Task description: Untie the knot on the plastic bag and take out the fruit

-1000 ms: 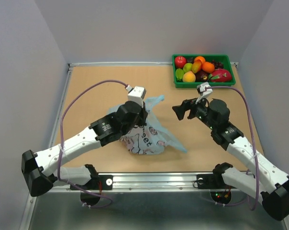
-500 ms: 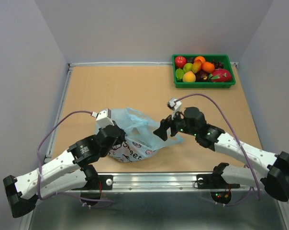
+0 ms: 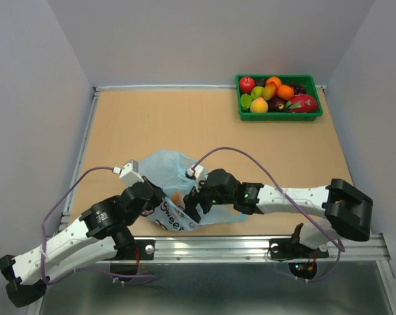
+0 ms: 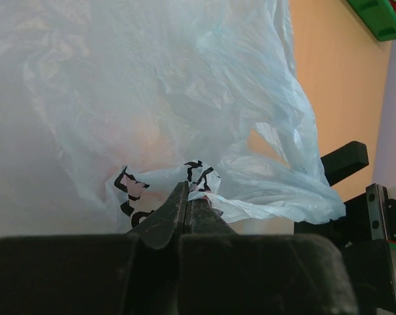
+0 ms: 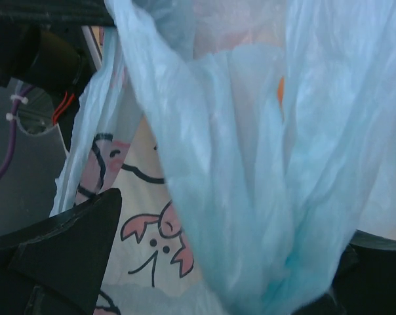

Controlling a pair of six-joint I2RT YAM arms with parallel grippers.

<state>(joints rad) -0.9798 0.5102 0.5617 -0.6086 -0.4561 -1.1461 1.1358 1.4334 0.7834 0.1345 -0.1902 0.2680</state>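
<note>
walls (image 3: 204, 39): plain pale grey, 3 sides | tabletop (image 3: 152, 118): tan board, evenly lit | near edge: metal rail (image 3: 217, 246)

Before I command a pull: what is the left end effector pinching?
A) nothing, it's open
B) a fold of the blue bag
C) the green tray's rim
B: the left end effector is shut on a printed fold of the plastic bag.

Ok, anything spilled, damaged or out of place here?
No spill or tear shows. The plastic bag lies crumpled close to the near edge of the table, left pincer shut on a pinch of it, right pincer open around a fold. The green tray looks tidy.
</note>
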